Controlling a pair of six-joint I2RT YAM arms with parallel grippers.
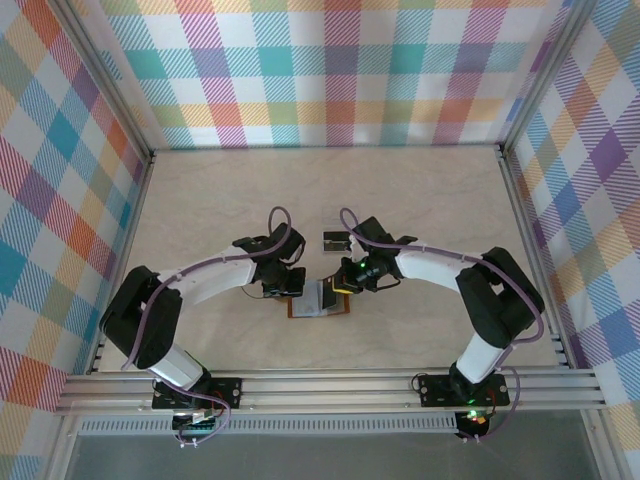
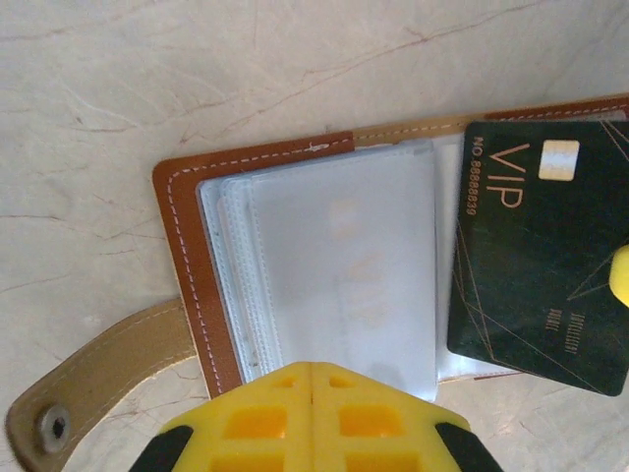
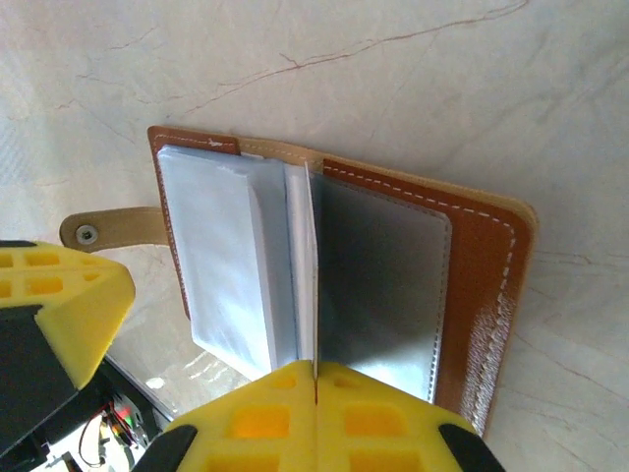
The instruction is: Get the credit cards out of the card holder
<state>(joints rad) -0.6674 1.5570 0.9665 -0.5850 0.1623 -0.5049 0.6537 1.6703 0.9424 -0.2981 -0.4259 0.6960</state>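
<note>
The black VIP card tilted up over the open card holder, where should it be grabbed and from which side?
Probably pinch the black VIP card at its right edge in the left wrist view, approaching from that side of the card holder. It is tilted up off the holder, beside the plastic pockets, so that raised edge offers both faces.

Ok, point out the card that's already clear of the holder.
The grey card lying on the table beyond the card holder; the black VIP card overlaps the holder.
</note>
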